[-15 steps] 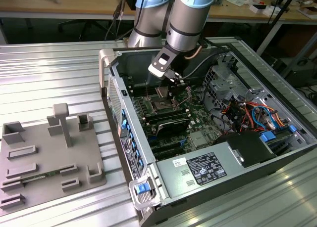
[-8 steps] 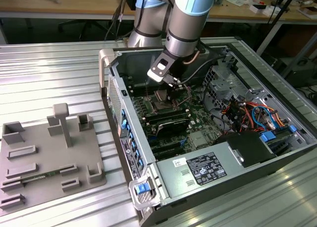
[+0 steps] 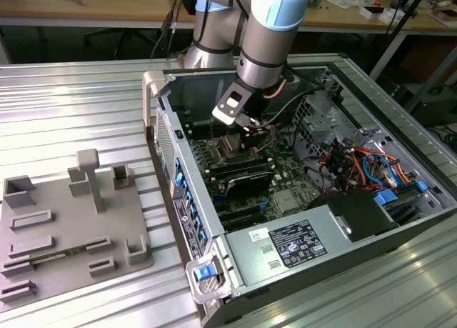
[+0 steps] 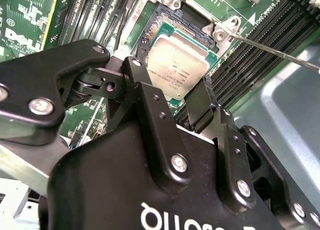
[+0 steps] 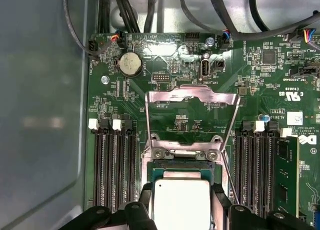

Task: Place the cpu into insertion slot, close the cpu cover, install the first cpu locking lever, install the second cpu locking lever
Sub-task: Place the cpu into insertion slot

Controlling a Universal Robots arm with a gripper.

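Note:
The cpu (image 5: 181, 205), a silvery-grey square chip, sits between my gripper's (image 5: 182, 196) two black fingers, which press on two opposite edges of it. In the second wrist view the cpu (image 4: 177, 64) hangs slightly tilted just over the dark insertion slot (image 4: 167, 17), with the gripper (image 4: 169, 82) shut on it. The insertion slot (image 5: 182, 165) shows as a dark strip past the chip. The cpu cover (image 5: 190, 92), a thin metal frame, is swung open beyond the slot. A thin wire locking lever (image 4: 270, 48) stands free beside the socket. In the exterior view the gripper (image 3: 239, 131) is low inside the open computer case.
Long black memory slots (image 5: 114, 165) flank the socket on both sides. Cables (image 3: 357, 164) and a power supply (image 3: 293, 246) fill the case toward the exterior view's right. A grey fixture plate (image 3: 71, 228) lies on the ribbed metal table at the exterior view's left.

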